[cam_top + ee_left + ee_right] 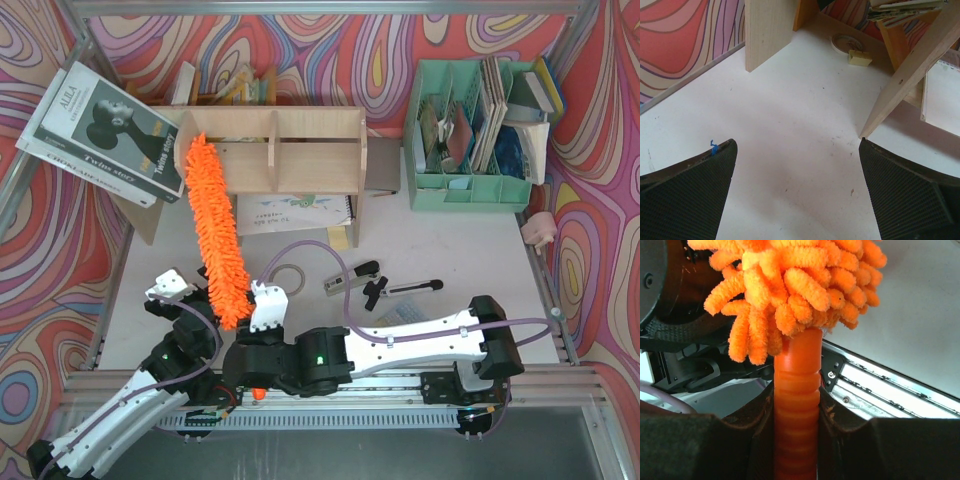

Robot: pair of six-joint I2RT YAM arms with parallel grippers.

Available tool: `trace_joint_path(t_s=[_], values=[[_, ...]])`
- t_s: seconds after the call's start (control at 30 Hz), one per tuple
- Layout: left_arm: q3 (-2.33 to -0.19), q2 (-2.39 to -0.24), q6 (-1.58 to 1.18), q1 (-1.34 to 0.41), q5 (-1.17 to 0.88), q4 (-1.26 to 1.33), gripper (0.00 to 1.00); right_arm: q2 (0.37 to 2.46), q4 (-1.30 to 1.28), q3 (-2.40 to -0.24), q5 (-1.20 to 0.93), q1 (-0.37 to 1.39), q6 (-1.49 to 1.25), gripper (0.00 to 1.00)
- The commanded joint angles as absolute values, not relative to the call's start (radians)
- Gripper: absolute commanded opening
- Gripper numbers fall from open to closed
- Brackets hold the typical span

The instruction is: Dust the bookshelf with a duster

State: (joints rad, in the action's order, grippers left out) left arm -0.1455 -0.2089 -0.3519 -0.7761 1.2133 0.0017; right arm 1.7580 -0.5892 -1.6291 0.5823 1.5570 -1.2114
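Duster [213,230], bright orange and shaggy, is slanting across the left part of the white table [450,250]. Its fluffy head is running from near the arms up to the left end of the bookshelf [300,150], where the tip is overlapping the rounded left side panel; whether the fibres are actually touching the wood I cannot tell from above. The right gripper [796,425] is clamping the ribbed orange handle just below the head, its two dark fingers [700,450] pressing narrowly on either side of the stick, as the right wrist view is showing. The left gripper [797,150] is hanging just left of the duster's lower end with its jaws spread wide and holding nothing, bare tabletop showing between its ribbed pads [690,200]. Ahead of it, plywood panels of the shelf unit are standing on the table. The bookshelf is sitting at the far left-centre, between black-and-white books [105,130] leaning at its left and a mint-green file organizer [470,185] standing apart to its right. A spiral notebook [295,212] is lying at the shelf's near side, partly under it, and a metal clip [350,278] and a black-handled clamp [400,290] are lying on the table nearer the arms.
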Motion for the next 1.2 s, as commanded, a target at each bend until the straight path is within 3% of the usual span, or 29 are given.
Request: trace_joint_path(t_s=[0.0,0.2,0.77,1.17], values=[[-0.139,-0.203,-0.36,-0.773,1.231,0.002,0.98,1.759,-0.498,-1.656,0.613,1.579,-1.1,0.0],[-0.14,-0.205,-0.36,-0.773,1.23,0.003,0.98,1.723,-0.463,-1.633,0.721,1.627,-1.07,0.0],[-0.139,-0.207,-0.36,-0.773,1.229,0.005,0.99,1.638,-0.793,-1.533,0.844,1.627,-1.547,0.0],[-0.14,-0.209,-0.36,-0.773,1.23,0.005,0.98,1.595,-0.747,-1.525,0.942,1.663,-1.512,0.0]])
